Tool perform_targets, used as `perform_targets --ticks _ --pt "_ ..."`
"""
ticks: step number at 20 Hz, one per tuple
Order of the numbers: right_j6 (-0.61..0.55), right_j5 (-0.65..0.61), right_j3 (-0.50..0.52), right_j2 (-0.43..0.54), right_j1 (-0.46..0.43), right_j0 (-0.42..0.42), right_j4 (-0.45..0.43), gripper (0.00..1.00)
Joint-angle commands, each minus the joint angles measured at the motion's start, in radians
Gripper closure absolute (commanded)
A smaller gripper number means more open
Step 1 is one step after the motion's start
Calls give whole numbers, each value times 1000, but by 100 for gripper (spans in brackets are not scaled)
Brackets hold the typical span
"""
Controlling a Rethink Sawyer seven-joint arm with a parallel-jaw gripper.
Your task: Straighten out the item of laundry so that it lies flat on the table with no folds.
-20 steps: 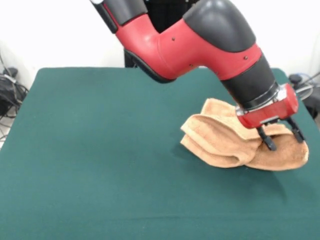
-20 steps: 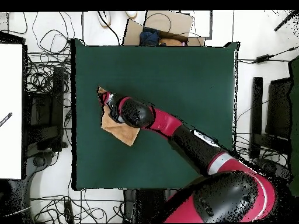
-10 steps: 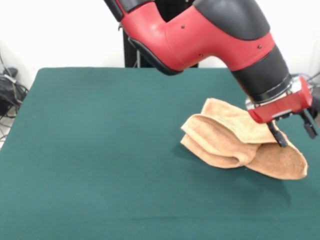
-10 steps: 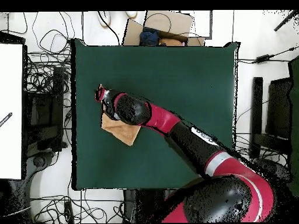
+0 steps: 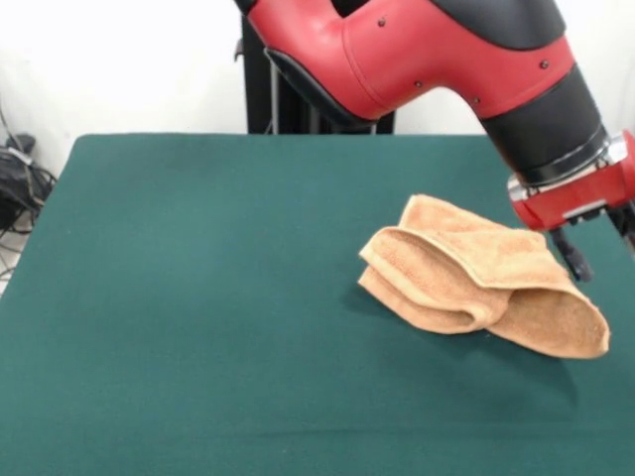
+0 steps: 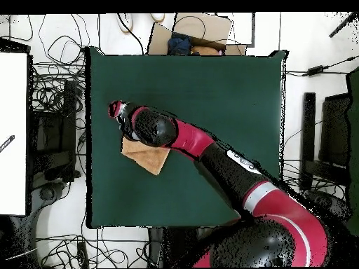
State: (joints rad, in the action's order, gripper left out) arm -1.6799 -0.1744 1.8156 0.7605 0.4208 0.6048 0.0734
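Orange-tan towel (image 5: 476, 278) lies bunched in folds on the green tabletop (image 5: 198, 297), toward its right side in the front view. Gripper (image 5: 600, 253) hovers just past the towel's right edge, fingers spread, holding nothing.

I see a plain white wall (image 5: 119, 59) at twelve o'clock, tangled black cables (image 6: 59, 94) on the pale floor (image 6: 298, 105), and a cardboard box (image 6: 200, 31).
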Motion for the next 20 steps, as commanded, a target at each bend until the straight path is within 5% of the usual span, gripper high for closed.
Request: perform_targets --ticks 1,20 --pt "-196 -91 31 -74 1 -34 62 0" --pt "-238 -129 -46 -396 105 -235 96 0"
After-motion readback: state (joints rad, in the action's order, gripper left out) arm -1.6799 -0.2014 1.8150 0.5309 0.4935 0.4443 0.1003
